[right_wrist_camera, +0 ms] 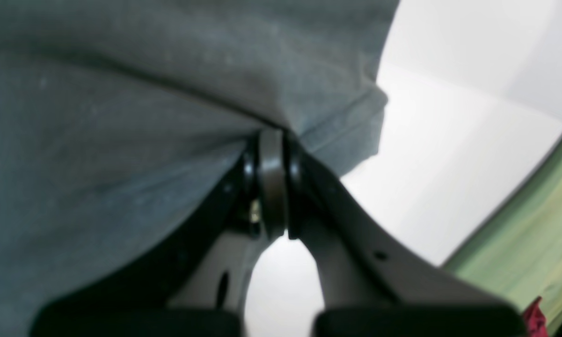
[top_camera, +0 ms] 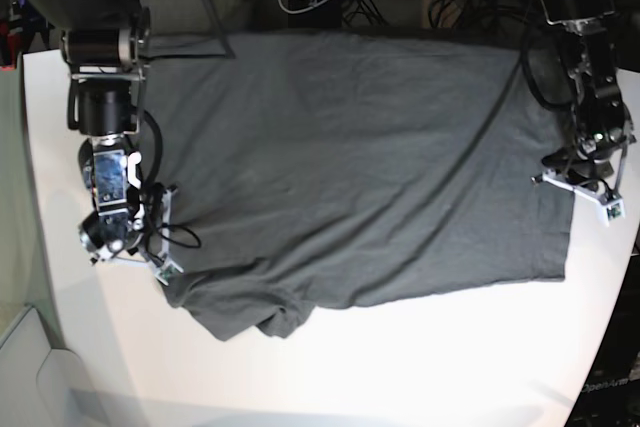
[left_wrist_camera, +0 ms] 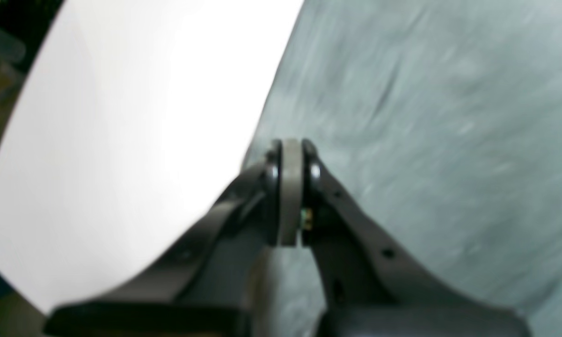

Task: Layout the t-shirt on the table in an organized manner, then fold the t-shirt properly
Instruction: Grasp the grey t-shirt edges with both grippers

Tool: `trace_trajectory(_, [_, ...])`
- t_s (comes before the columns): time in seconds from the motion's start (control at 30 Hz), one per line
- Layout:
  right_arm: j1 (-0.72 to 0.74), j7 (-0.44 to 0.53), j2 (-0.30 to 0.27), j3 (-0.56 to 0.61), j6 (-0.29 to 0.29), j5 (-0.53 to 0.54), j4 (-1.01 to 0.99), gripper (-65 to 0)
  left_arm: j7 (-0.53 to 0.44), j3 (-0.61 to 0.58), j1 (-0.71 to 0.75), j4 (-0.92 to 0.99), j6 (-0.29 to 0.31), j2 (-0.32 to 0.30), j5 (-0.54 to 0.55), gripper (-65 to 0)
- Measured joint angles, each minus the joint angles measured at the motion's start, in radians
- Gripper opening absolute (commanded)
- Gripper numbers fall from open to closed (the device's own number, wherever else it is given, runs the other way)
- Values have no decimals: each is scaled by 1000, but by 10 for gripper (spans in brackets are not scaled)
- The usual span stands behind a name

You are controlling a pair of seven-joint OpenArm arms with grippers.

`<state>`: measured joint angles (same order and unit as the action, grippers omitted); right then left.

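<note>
1. Pressed-together jaws of the right gripper (right_wrist_camera: 272,182) are pinching the t-shirt (top_camera: 350,177) at its edge.
2. Left gripper (left_wrist_camera: 290,187) is shut and empty above the hem.
3. Cloth is lying spread across the table (top_camera: 400,367).

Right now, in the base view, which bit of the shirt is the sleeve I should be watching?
Start at the white table, almost covered by the dark grey t-shirt. Follow the shirt's near edge toward the right gripper at that view's lower left. The sleeve is the rumpled flap jutting toward the camera there, the only bunched part of an otherwise flat shirt.
</note>
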<state>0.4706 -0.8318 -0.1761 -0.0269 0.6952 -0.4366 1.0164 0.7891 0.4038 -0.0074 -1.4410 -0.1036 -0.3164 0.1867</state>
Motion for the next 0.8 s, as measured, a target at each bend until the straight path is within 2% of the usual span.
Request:
trace_trajectory(0.03, [-17, -35, -3, 1, 10, -4, 53, -650, -5, 0, -4, 4, -1, -2, 0, -649])
trace_trajectory(0.17, [-63, -63, -24, -4, 10, -10, 224, -650, -3, -2, -7, 102, -2, 0, -1, -649])
trace_trajectory(0.33, [-145, -46, -16, 5, 8, -2, 417, -650, -32, -4, -76, 241, -5, 0, -3, -649])
trace_trajectory(0.47, [-190, -58, -6, 0, 11, -2, 515, -650, -118, -5, -119, 327, -5, -1, -3, -649])
trace_trajectory(0.53, [-196, -53, -6, -1, 10, -3, 544, -650, -186, -2, -158, 399, -5, -6, -3, -649])
trace_trajectory(0.7, [-218, -56, -5, -1, 11, -5, 536, -650, -272, -8, -270, 565, -8, -13, -11, -649])
trace_trajectory(0.8, [-246, -60, -4, 6, 8, -5, 512, -650, -287, -81, -312, 609, -33, -20, -26, -649])
